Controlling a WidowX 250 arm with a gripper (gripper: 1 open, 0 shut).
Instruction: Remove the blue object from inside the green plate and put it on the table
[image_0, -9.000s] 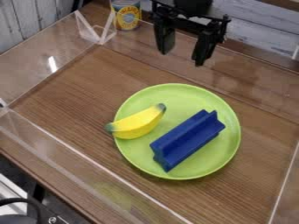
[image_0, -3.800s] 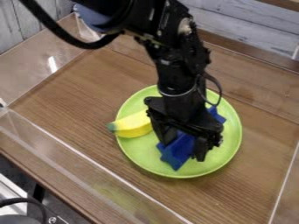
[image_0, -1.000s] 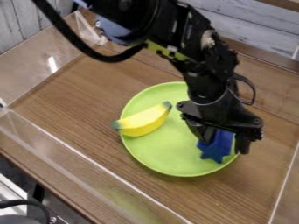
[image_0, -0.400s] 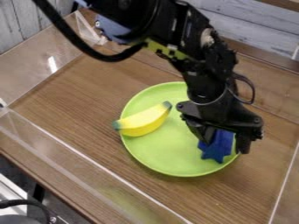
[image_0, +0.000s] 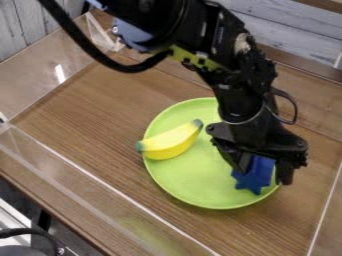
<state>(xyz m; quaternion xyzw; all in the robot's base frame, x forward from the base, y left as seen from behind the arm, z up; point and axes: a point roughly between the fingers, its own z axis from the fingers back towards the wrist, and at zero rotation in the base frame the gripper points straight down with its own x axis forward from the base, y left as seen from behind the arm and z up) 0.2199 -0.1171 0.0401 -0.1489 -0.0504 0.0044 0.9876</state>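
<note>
— Brown wood-grain table (image_0: 80, 120) is being shown, edged by clear acrylic walls (image_0: 40, 185). How is the scene being laid out?

— At the centre and toward four o'clock, the green plate (image_0: 187, 180) is being seen lying flat on the wood. A yellow banana (image_0: 171, 143) is being carried on its nine o'clock side.

— And the gripper (image_0: 259, 166)?

— It is being pointed steeply down over the plate's three o'clock edge, with its black fingers (image_0: 285, 165) being held closed on the blue object. The blue object (image_0: 257, 176) is being seen standing between them, at the plate's rim.

— Is the block being gripped?

— Yes. The fingers are being shown closed on either side of it.

— What is being hidden?

— The upper part of the blue object is being covered by the gripper, so only its lower end is being seen. The plate's twelve o'clock portion is being masked by the black arm (image_0: 201, 50). Whether the block's foot is being rested on the plate or lifted off it cannot be made out.
</note>
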